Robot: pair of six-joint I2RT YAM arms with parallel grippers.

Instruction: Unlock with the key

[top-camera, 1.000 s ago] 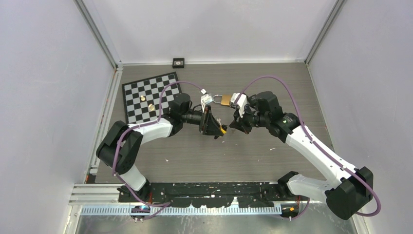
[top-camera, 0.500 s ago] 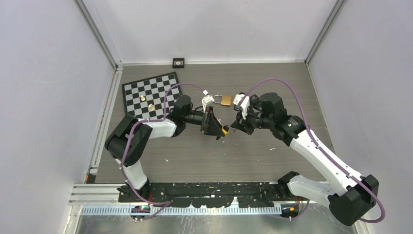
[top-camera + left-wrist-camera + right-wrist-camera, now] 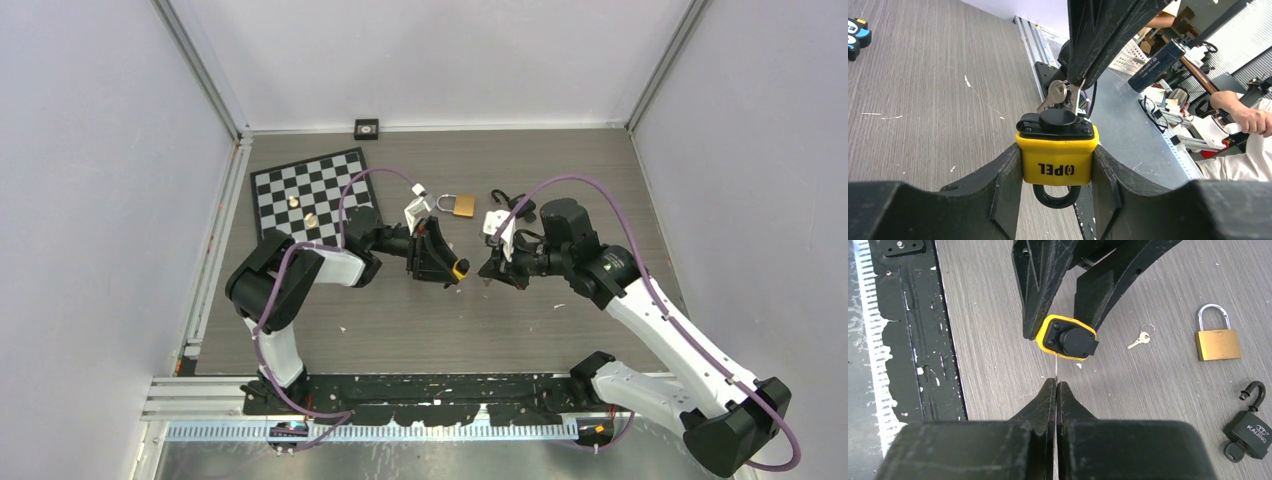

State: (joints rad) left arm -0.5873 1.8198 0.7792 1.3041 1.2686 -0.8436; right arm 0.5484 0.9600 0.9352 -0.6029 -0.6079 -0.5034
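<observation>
Key [image 3: 1056, 369] held at the tips of right end effector [image 3: 1056, 386]

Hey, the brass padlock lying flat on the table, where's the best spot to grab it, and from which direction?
Probably the brass body, from straight above, pinching across its two side edges. It lies flat, and the thin shackle offers little to pinch.

Checkered board [image 3: 322, 176] at the far left of a grey wood-grain table [image 3: 400, 322], two small brass discs [image 3: 293, 201] on its squares, brass padlock [image 3: 1217, 343] lying flat, small loose key [image 3: 1139, 340] beside it, black padlock [image 3: 1248, 433] nearby, small black square block [image 3: 367, 128] against the far wall.
</observation>
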